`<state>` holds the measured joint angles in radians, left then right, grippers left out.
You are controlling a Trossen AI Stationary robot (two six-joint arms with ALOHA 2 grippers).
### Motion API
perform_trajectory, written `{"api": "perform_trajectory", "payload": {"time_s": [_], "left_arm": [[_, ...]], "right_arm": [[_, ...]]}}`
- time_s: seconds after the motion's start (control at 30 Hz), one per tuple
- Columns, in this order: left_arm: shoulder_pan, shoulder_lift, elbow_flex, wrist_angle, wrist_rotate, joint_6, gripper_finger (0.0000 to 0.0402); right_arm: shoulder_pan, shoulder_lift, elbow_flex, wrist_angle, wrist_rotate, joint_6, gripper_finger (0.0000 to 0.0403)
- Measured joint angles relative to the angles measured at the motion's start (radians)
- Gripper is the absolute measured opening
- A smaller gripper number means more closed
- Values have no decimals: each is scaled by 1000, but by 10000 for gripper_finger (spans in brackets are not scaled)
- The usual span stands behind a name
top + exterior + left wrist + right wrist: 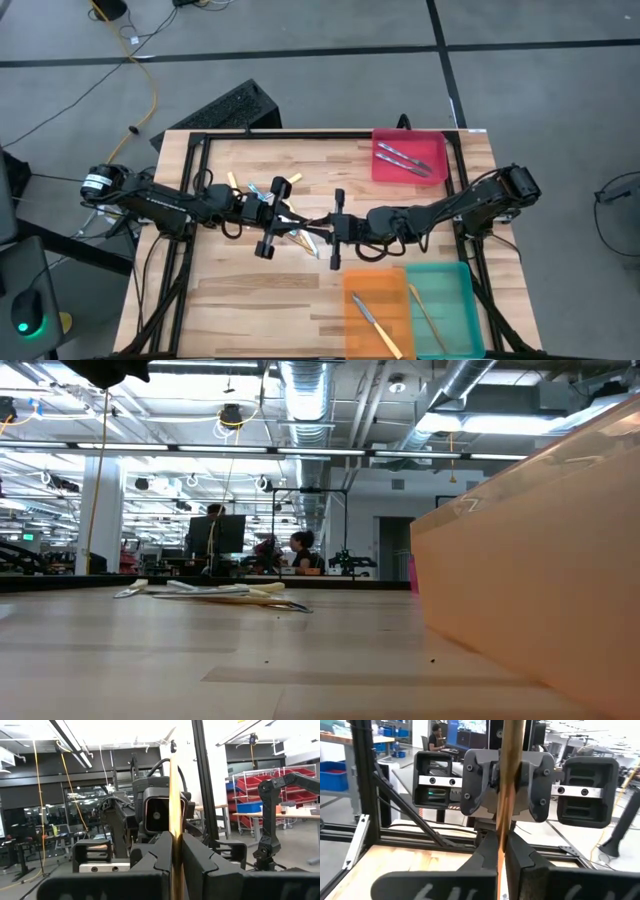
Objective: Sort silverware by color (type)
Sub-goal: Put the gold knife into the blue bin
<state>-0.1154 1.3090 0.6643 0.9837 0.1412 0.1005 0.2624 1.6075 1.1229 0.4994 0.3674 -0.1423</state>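
Above mid-bench point(240, 300), we see both the left gripper point(175, 851) and right gripper point(503, 851) fingers clamped on one wooden utensil point(174, 795). Opposed pulling could, apparently, snap or drop it.

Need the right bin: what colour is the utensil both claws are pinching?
Plain tan wood utensil, no coloured handle; clearest in the right wrist view.

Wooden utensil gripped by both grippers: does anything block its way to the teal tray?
Nothing visible does. Left gripper and right gripper both clamp the wooden utensil over mid-table; the orange tray on the way to the teal tray lies well below it.
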Motion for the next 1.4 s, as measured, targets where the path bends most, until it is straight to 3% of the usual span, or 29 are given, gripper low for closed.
{"api": "perform_trajectory", "payload": {"time_s": [0.23,0.53,0.67,0.9,1.13,1.27,1.4], "left_arm": [[0,0,0,-7,-14,-52,24],[-7,-2,0,-87,-71,-86,105],[-8,-41,0,-172,-78,-85,149],[-8,-183,0,-402,-183,-83,188],[-8,-330,0,-651,-280,-111,189],[-8,-394,0,-760,-337,-156,190],[-8,-436,0,-839,-383,-198,190]], "right_arm": [[3,0,0,-9,21,30,17],[30,-5,0,-21,88,29,17],[53,-31,2,-45,110,21,17],[104,-123,1,-237,264,87,17],[158,-239,1,-516,407,366,17],[179,-297,1,-734,409,633,17],[195,-346,1,-970,337,924,17]]}}
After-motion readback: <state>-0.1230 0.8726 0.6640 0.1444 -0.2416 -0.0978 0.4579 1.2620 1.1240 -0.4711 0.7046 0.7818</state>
